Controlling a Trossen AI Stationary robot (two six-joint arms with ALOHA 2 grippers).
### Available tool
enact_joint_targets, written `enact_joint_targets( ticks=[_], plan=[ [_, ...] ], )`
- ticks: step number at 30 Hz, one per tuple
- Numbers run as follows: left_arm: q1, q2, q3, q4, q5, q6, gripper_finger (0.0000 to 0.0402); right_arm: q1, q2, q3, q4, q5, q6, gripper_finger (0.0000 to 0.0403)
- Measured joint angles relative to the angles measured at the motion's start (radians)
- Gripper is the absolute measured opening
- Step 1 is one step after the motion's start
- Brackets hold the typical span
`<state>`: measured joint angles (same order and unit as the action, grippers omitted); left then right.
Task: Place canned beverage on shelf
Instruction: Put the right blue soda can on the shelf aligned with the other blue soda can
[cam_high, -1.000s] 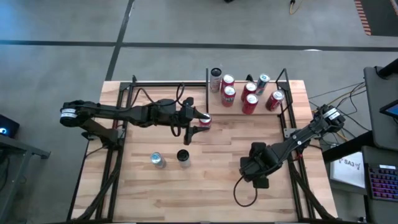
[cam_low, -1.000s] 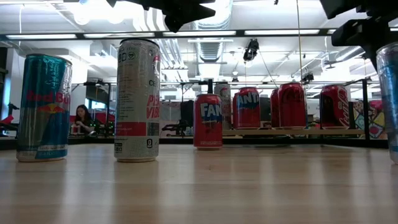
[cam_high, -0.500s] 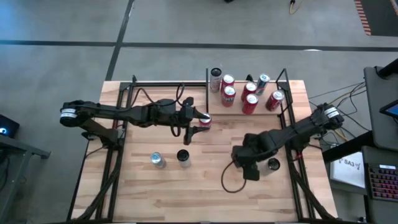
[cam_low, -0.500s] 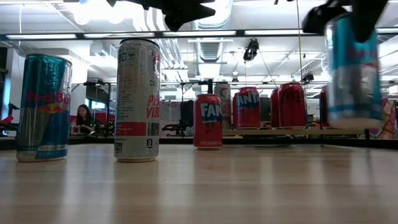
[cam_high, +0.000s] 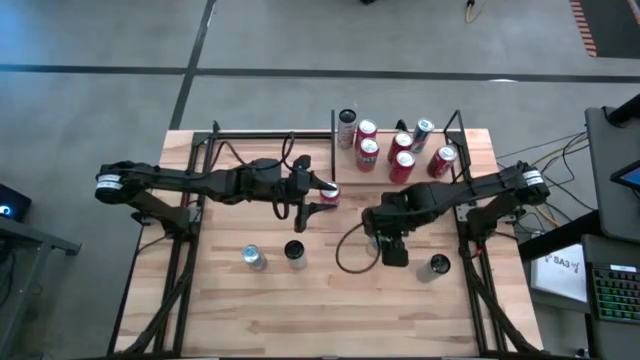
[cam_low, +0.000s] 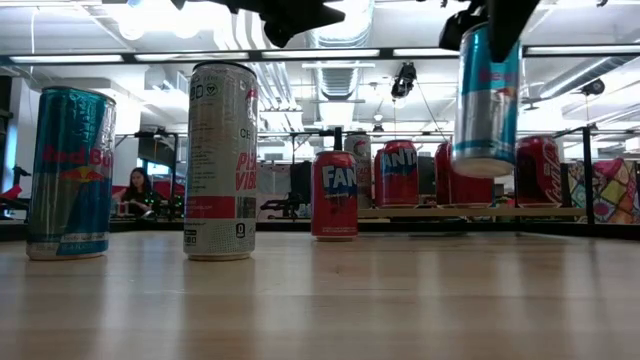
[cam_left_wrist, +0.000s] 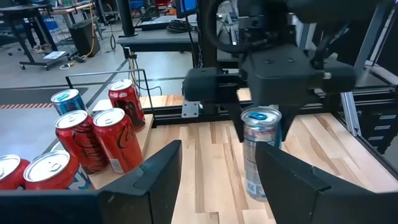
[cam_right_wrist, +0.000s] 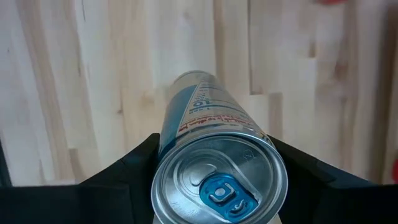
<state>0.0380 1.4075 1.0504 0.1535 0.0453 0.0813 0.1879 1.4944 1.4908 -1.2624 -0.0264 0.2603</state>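
My right gripper (cam_high: 383, 240) hangs over the table's middle right, shut on a slim silver-blue can (cam_low: 487, 100). The can also shows in the left wrist view (cam_left_wrist: 261, 152). The shelf (cam_low: 470, 212) stands at the far right, and several red and silver cans (cam_high: 402, 167) stand on its board. My left gripper (cam_high: 315, 192) is open, high above the table, with nothing between its fingers (cam_left_wrist: 155, 180). A red Fanta can (cam_low: 334, 195) stands on the table below it. My right gripper pinches the slim can's top end (cam_right_wrist: 186, 143) between its two fingers (cam_right_wrist: 127, 171), one on each side just under the rim. The fingers come from above, pointing steeply down. The can hangs below them, nearly upright, its bottom (cam_low: 483, 165) well clear of the table.
A blue Red Bull can (cam_high: 252, 257) and a tall white can (cam_high: 295, 252) stand at the near left. Another can (cam_high: 437, 265) stands near the right edge. Black frame rods (cam_high: 200, 160) run along both table sides. Bare wood lies between the held can and the shelf.
My right gripper has risen and swung toward the table's far left, away from the right edge and toward the middle. It has carried the slim can up from table level, and the can is now lifted clear.
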Motion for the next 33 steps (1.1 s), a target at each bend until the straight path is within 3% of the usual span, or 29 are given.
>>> enact_joint_targets(
  ticks=[8,13,23,33],
  plan=[
    [0.0,-0.008,0.0,0.001,0.0,0.012,0.019,-0.082,0.0,0.036,-0.004,0.006,-0.111,0.0226],
    [0.0,-0.018,0.0,0.002,0.0,0.029,0.019,-0.135,0.01,0.083,-0.039,0.067,-0.202,0.0226],
    [0.0,-0.021,0.0,0.001,0.0,0.038,0.019,-0.204,0.094,0.305,-0.312,0.234,-0.235,0.0226],
    [0.0,-0.021,0.0,-0.001,-0.007,0.041,0.019,-0.256,0.054,0.391,-0.31,0.233,-0.279,0.0226]
  ],
)
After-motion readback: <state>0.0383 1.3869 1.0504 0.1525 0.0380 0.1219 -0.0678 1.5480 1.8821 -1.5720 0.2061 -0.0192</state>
